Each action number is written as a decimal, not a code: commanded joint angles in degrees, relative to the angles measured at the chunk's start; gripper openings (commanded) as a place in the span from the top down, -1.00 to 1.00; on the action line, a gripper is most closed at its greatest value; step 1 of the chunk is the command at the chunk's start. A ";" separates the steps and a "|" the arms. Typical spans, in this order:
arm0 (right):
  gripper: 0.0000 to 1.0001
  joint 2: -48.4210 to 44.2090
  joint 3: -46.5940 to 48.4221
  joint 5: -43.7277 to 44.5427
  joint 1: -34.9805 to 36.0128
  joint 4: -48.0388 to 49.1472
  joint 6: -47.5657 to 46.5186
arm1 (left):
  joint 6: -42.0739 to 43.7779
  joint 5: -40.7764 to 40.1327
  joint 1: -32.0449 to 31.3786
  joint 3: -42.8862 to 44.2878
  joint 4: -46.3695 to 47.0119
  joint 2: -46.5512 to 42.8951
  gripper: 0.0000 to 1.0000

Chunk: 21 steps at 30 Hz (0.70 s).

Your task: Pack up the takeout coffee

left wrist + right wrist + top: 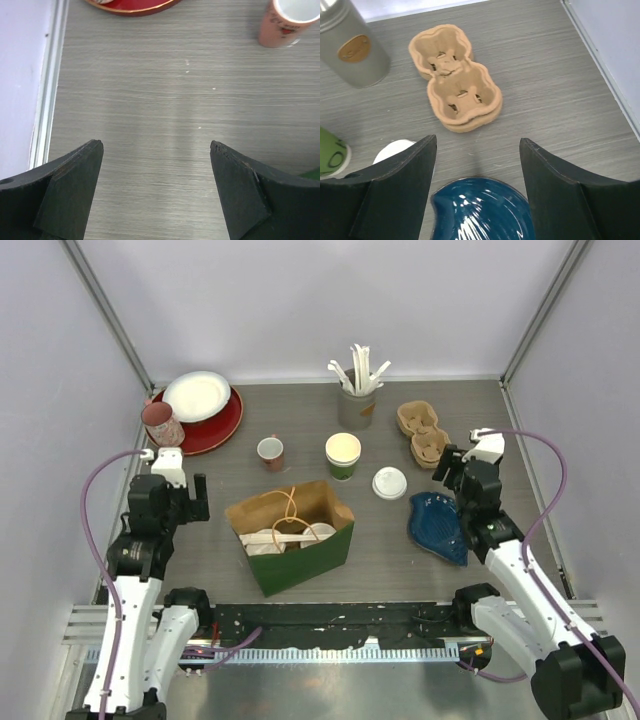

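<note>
One green paper cup (343,455) with a cream inside stands open on the table behind the bag; its edge shows in the right wrist view as a green cup (332,155). A loose white lid (389,482) lies to its right, partly behind my right finger as a white lid (395,150). The green paper bag (300,560) stands open at the centre, with white round lids (290,537) showing inside it. My left gripper (172,492) (156,147) is open over bare table left of the bag. My right gripper (462,468) (478,142) is open and empty above the blue dish.
A blue dish (440,525) (480,210) lies under the right gripper, a cardboard cup carrier (423,432) (455,80) beyond it. At the back stand a grey tin (356,405) (352,47) of stirrers, a red-and-white cup (270,452) (287,20), a pink tumbler (162,424) and a red plate (225,425) (132,6).
</note>
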 commanded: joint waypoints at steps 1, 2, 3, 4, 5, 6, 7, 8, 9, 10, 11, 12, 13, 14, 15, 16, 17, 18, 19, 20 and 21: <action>-0.45 -3.75 -7.59 6.76 -0.47 16.68 -0.95 | -4.58 -10.92 0.46 -5.02 10.93 -2.60 -0.93; -0.46 -4.36 -9.09 6.59 -0.38 21.23 -1.39 | -4.32 -10.94 0.38 -6.77 12.60 -2.95 -0.94; -0.46 -4.54 -12.24 5.89 -0.38 23.54 -1.74 | -4.14 -10.85 0.38 -7.57 14.27 -3.04 -0.94; -0.46 -4.63 -13.57 5.71 -0.47 25.56 -2.62 | -3.88 -10.50 0.38 -8.54 18.03 -3.04 -0.95; -0.46 -4.63 -14.63 5.71 -0.38 28.54 -2.71 | -3.71 -10.06 0.38 -10.89 20.16 -2.78 -0.94; -0.46 -4.20 -16.03 5.97 -0.38 29.44 -2.98 | -3.18 -9.97 0.38 -12.22 22.27 -2.52 -0.95; -0.46 -3.93 -16.40 6.40 -0.38 30.06 -3.41 | -3.09 -10.06 0.38 -13.37 26.46 -2.17 -0.94; -0.47 -3.76 -16.83 6.58 -0.38 31.28 -4.11 | -3.09 -11.37 0.38 -16.16 28.68 -1.73 -0.94; -0.47 -3.15 -18.06 6.93 -0.38 32.43 -4.47 | -4.13 -12.25 0.38 -17.58 31.05 -1.03 -0.94; -0.47 -2.97 -18.76 7.02 -0.38 33.66 -4.56 | -4.32 -13.13 0.38 -19.16 37.25 -0.85 -0.93; -0.47 -2.79 -19.73 7.11 -0.38 36.97 -5.00 | -4.14 -13.66 0.46 -22.83 40.97 -0.85 -0.93; -0.47 -2.53 -21.74 7.11 -0.47 38.66 -5.26 | -3.45 -13.75 0.46 -24.96 45.18 -1.46 -0.93; -0.47 -2.09 -22.54 7.20 -0.47 40.24 -5.61 | -3.44 -13.32 0.99 -27.24 53.58 -2.07 -0.93; -0.47 -1.82 -23.86 7.46 -0.47 42.52 -6.31 | -3.35 -11.40 1.34 -31.79 57.49 -2.60 -0.97; -0.47 -1.74 -24.30 7.64 -0.47 43.15 -6.41 | -3.18 -9.55 1.43 -33.92 64.32 -3.47 -0.99; -0.47 -1.21 -24.48 7.99 -0.56 43.60 -6.41 | -3.18 -8.14 1.43 -38.21 67.60 -3.83 -1.00; -0.47 -1.03 -24.83 7.99 -0.56 44.30 -6.41 | -3.61 -7.26 3.34 -40.43 70.86 -4.27 -0.99; -0.47 -0.68 -24.92 7.99 -0.56 44.56 -6.32 | -4.22 -5.59 3.71 -42.54 76.37 -4.88 -1.00; -0.47 0.02 -24.92 7.73 -0.56 44.91 -6.41 | -4.84 -4.53 3.80 -46.13 78.43 -5.24 -0.99; -0.47 0.37 -24.75 7.29 -0.47 45.18 -6.41 | -5.54 -3.39 4.24 -47.47 80.10 -5.50 -0.99; -0.47 0.72 -24.75 7.11 -0.47 45.27 -6.49 | -5.98 -1.29 4.42 -47.83 81.34 -5.77 -0.99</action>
